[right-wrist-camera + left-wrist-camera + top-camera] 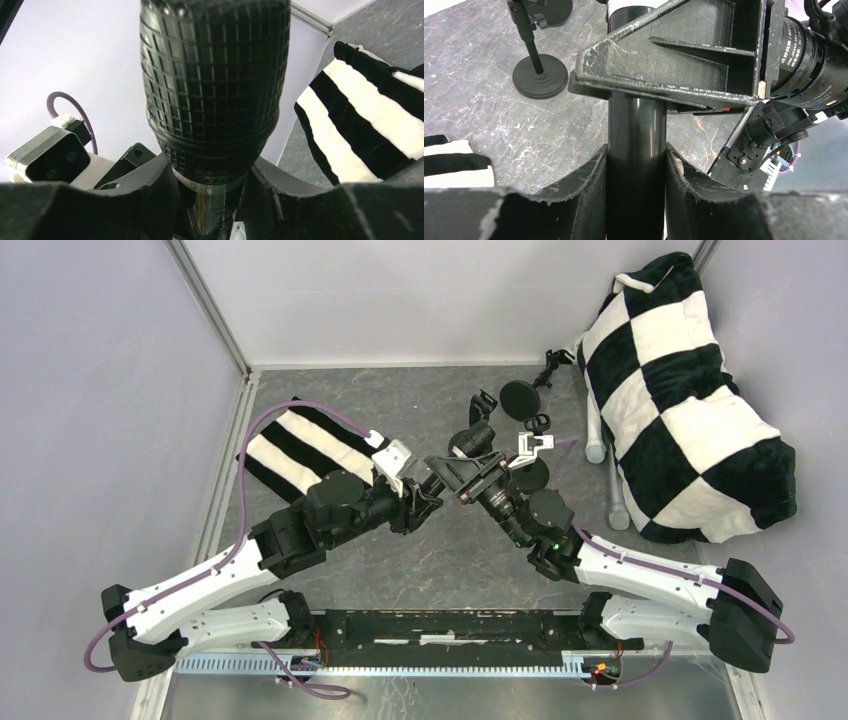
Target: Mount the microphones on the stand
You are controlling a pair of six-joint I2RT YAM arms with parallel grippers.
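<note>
left jaws: clamped on black mic [636, 120] shaft | right jaws: narrow, flanking same mic just under its mesh head, contact cannot tell | mic: lifted over mid table [484, 115], between both arms | stand [539, 75]: upright on table, apart from mic

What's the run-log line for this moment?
left gripper: shut on black microphone | right gripper: jaws flank its neck under the head, grip unclear | stand: upright, apart from mic
</note>
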